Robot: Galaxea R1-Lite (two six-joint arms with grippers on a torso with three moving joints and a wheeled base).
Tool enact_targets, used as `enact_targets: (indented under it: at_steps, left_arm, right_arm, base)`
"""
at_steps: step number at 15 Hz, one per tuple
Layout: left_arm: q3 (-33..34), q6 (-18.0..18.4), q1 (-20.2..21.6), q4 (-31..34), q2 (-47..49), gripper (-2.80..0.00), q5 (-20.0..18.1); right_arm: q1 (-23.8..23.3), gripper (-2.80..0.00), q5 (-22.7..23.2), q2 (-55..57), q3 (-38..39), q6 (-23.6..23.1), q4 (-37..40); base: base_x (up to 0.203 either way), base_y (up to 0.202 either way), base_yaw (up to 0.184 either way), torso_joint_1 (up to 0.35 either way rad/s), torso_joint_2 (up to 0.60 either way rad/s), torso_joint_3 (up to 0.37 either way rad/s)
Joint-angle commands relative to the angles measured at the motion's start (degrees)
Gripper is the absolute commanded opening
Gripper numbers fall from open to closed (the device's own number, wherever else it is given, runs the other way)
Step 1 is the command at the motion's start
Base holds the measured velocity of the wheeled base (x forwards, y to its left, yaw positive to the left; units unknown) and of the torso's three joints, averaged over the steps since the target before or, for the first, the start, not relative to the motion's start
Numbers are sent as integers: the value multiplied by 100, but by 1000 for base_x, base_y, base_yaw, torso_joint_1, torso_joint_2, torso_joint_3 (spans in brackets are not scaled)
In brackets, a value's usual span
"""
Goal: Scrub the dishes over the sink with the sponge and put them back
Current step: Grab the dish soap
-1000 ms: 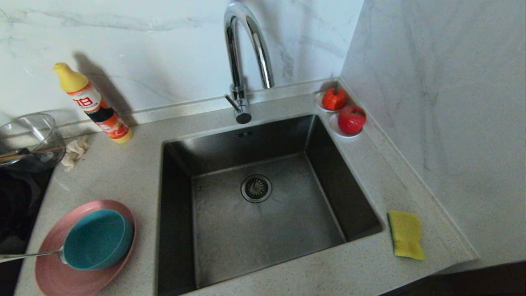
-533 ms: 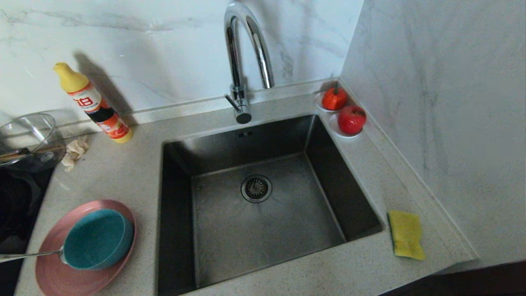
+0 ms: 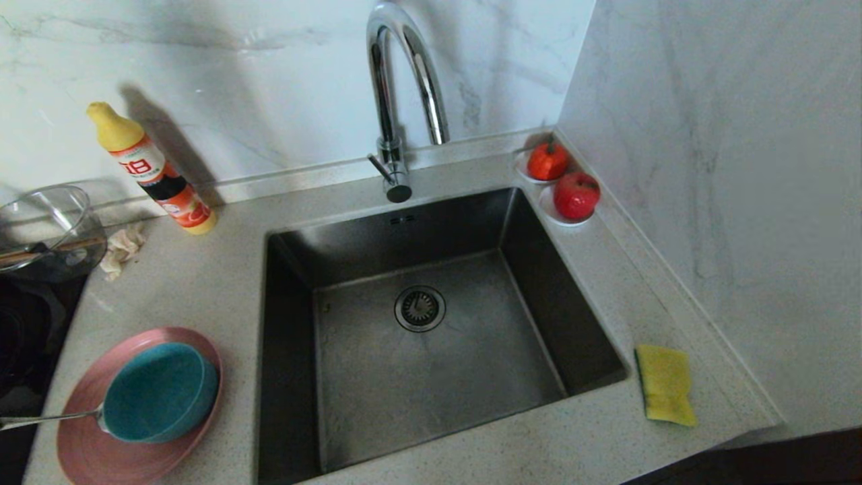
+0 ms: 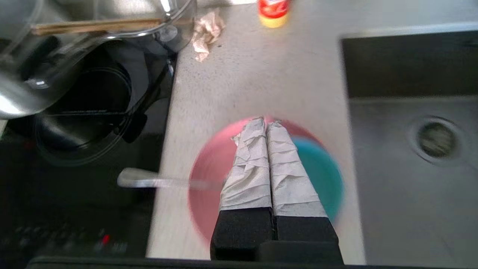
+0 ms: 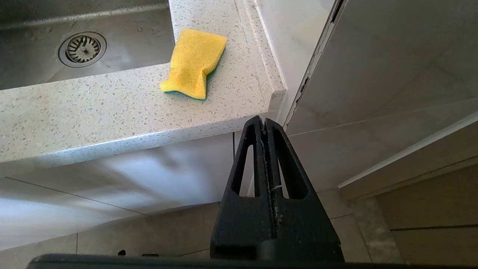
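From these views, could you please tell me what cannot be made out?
- Spoon bowl end: head view, hidden behind the teal bowl.
- Pink plate centre: left wrist view, covered by the shut left gripper.
- Sponge scouring face: right wrist view, turned down.

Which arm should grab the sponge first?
Right. Its shut end effector hangs below the counter edge near the yellow rectangular foam sponge, right of the steel sink. The left end effector is short of the round pink plate.
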Motion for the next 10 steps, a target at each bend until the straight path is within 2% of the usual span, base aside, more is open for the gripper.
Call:
enact_targets:
  at_steps: [1,3,5,8,10]
  left_arm:
    - [-3,-69,2,-1407,2126,-280,303]
    - [15,-156,2,-2532,3101,-280,568]
    - [-4,-400,5,-3343,3798,-280,735]
    - [-110,-819,6,-3975,4400,-280,806]
    - [-76,-934,42,-4486,4693,-280,806]
  right_arm:
    - [0,-280,-2,-2,1,2,-3]
    - [0,-280,-2,-2,1,2,-3]
    - [0,-280,-2,-2,1,2,-3]
    - [0,-280,-2,-2,1,2,-3]
    - [0,-280,-2,-2,1,2,-3]
  base:
    - [0,0,0,0,0,0]
    - [0,0,0,0,0,0]
    - [0,0,0,0,0,0]
    - [0,0,0,0,0,0]
    - [0,0,0,0,0,0]
